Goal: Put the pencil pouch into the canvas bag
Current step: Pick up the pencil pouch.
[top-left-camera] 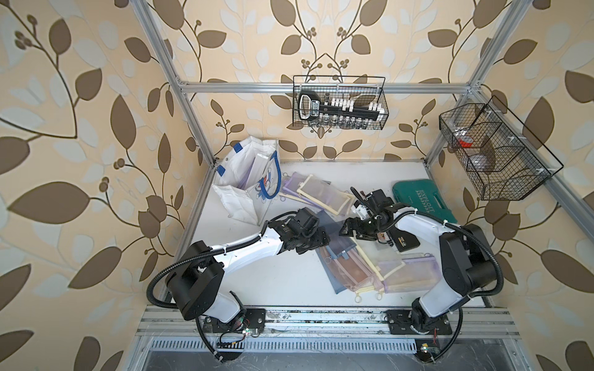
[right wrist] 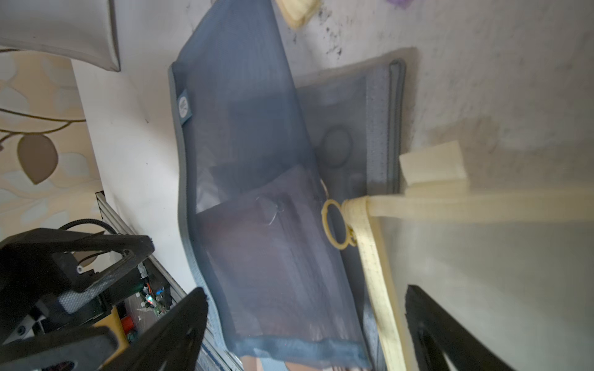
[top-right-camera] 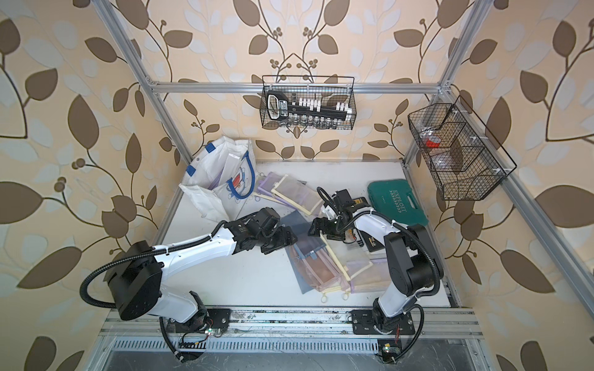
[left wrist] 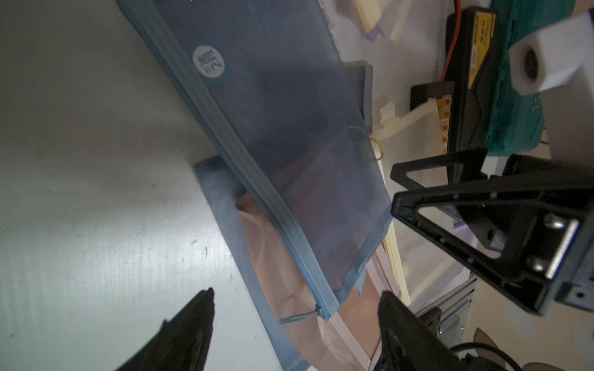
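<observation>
Count: 2 arms, 2 grippers, 1 canvas bag [top-left-camera: 232, 200], 1 teal case [top-left-camera: 424, 199], 2 wire baskets on the frame [top-left-camera: 381, 96] [top-left-camera: 501, 184]. Mesh pouches lie in 2 groups on the table [top-left-camera: 283, 279]: at least 3 beside the bag [top-left-camera: 321, 192] and at least 5 in the near pile [top-left-camera: 379, 269]. Overlap prevents an exact count.

Canvas bag: stands at the far left corner, mouth open, with pouch edges showing inside.

Blue pencil pouch [top-left-camera: 323, 221]: not in the bag. It sits at the far edge of the near pile, over a pink pouch [left wrist: 273, 276] and a second blue pouch [right wrist: 350, 128]. The long axis is diagonal. One short end lies between the two grippers and the other points toward the bag. The zipper runs along one long side, with its pull ring at the corner nearest the left gripper [left wrist: 295, 294]. Cannot tell whether that end is lifted off the pile.

Left gripper: jaws wide apart, the zipper corner just ahead of them, nothing clamped.

Right gripper [right wrist: 307, 289]: jaws wide apart and straddling the pouch's short end, with a gap on both sides and no grip
</observation>
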`<state>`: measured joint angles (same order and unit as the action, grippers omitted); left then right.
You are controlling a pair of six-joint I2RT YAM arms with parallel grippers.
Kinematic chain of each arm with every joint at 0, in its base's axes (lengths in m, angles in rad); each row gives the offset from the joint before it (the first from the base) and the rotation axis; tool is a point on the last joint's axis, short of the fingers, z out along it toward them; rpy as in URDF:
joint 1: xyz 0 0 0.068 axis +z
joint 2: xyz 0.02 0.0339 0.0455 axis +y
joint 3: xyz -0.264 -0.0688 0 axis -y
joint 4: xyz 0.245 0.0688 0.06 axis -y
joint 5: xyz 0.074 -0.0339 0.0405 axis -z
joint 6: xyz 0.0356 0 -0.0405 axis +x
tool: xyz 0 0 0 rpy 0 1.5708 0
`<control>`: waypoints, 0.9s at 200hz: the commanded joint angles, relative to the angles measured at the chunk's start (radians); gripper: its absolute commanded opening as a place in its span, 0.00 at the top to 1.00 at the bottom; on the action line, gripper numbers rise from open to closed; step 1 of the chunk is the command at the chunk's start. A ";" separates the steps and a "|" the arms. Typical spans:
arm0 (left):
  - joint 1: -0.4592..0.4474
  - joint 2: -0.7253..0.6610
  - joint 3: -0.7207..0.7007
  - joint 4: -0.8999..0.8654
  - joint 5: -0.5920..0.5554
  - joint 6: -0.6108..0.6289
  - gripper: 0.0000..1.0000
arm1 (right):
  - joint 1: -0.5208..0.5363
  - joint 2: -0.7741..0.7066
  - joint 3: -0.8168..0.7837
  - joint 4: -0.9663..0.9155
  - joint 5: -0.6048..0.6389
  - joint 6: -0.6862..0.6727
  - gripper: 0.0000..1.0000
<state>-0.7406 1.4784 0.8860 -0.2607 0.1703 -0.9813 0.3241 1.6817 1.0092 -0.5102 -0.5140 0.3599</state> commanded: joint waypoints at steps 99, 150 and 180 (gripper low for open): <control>0.105 0.233 -0.009 0.355 0.092 -0.180 0.36 | 0.070 0.098 0.045 0.055 -0.053 -0.035 0.38; 0.112 0.224 0.027 0.278 0.082 -0.128 0.56 | 0.078 0.084 0.062 0.049 -0.048 -0.043 0.58; 0.120 0.177 0.012 0.233 0.071 -0.102 0.58 | 0.094 0.073 0.076 0.056 -0.069 -0.044 0.66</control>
<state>-0.6384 1.7126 0.8814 0.0235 0.2535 -1.1255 0.3973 1.7638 1.0443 -0.4564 -0.5514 0.3275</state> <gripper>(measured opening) 0.424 0.358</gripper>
